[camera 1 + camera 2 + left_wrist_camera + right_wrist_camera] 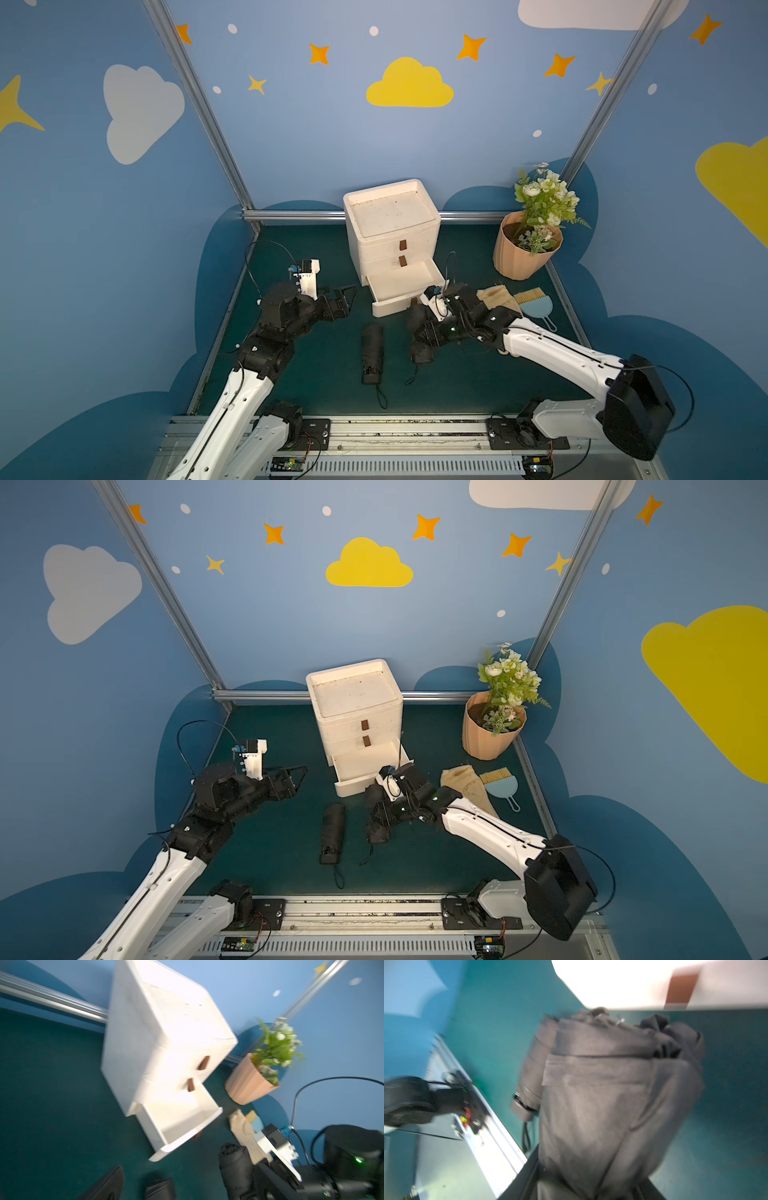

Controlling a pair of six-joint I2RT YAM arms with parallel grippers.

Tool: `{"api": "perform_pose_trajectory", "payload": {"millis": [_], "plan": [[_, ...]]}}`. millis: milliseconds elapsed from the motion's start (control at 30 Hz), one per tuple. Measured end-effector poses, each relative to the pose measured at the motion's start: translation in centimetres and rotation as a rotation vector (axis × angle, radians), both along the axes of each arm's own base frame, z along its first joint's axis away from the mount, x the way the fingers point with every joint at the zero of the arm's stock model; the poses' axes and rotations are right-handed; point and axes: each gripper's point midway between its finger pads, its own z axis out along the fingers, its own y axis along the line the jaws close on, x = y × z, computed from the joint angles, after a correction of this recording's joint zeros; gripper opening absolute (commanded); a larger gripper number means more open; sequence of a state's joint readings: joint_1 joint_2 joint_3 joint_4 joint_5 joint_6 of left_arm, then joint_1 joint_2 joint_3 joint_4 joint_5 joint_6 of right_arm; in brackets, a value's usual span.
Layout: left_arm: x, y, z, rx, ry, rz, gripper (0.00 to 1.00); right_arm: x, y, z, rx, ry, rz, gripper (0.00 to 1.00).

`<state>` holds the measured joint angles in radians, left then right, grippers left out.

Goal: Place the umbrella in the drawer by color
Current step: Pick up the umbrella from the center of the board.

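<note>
A black umbrella (422, 353) is being gripped by the right gripper (431, 333), its long axis pointing toward the open bottom drawer (405, 282) just beyond; the left gripper (347, 297) is being held open, farther off.

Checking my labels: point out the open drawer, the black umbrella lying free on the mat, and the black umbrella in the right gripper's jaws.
open drawer (390, 306): in a top view, on its front wall.
free black umbrella (372, 351): in a top view, middle of its folded canopy.
gripped black umbrella (602, 1095): right wrist view, on its folded fabric.
</note>
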<state>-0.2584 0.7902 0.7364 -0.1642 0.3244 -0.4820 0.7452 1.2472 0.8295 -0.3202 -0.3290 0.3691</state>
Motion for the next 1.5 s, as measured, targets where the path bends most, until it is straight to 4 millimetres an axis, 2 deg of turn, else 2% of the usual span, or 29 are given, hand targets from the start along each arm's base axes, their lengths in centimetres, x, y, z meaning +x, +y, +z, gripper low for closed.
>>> {"api": "perform_pose_trajectory", "payload": {"millis": [133,300,467,667,800,900,1100,1233,1300,1433,1500], "plan": [[-1.0,-3.5,2.3,-0.106,-0.051,-0.191,1.00,0.6,-1.0,4.3,0.165,-0.137,-0.001,0.42],[-3.3,-8.9,4.1,-0.175,-0.077,-0.453,1.00,-0.2,-1.4,10.1,0.322,-0.324,0.063,0.42],[-5.0,-13.2,5.1,-0.198,-0.097,-0.619,1.00,-1.4,-1.2,13.1,0.403,-0.411,0.127,0.42],[-5.5,-16.8,5.2,-0.206,-0.101,-0.708,1.00,-1.9,-0.7,14.3,0.451,-0.439,0.163,0.42],[-5.3,-18.3,5.2,-0.209,-0.102,-0.726,1.00,-2.2,-0.5,14.7,0.464,-0.447,0.181,0.42],[-4.8,-19.2,5.0,-0.216,-0.092,-0.731,0.94,-2.4,-0.4,14.8,0.466,-0.456,0.190,0.42],[-3.9,-20.7,3.6,-0.232,-0.034,-0.737,0.73,-2.9,0.0,15.0,0.469,-0.480,0.220,0.43],[-3.8,-21.2,3.9,-0.246,-0.031,-0.749,0.52,-2.6,-0.1,14.8,0.452,-0.492,0.207,0.45],[-3.8,-21.2,4.0,-0.251,-0.031,-0.748,0.44,-2.5,-0.2,14.8,0.445,-0.504,0.199,0.45],[-3.9,-21.4,4.1,-0.250,-0.030,-0.749,0.31,-2.4,-0.6,14.9,0.425,-0.528,0.185,0.55],[-3.9,-21.4,4.0,-0.241,-0.028,-0.750,0.29,-2.4,-0.9,14.9,0.416,-0.540,0.183,0.61]]}}
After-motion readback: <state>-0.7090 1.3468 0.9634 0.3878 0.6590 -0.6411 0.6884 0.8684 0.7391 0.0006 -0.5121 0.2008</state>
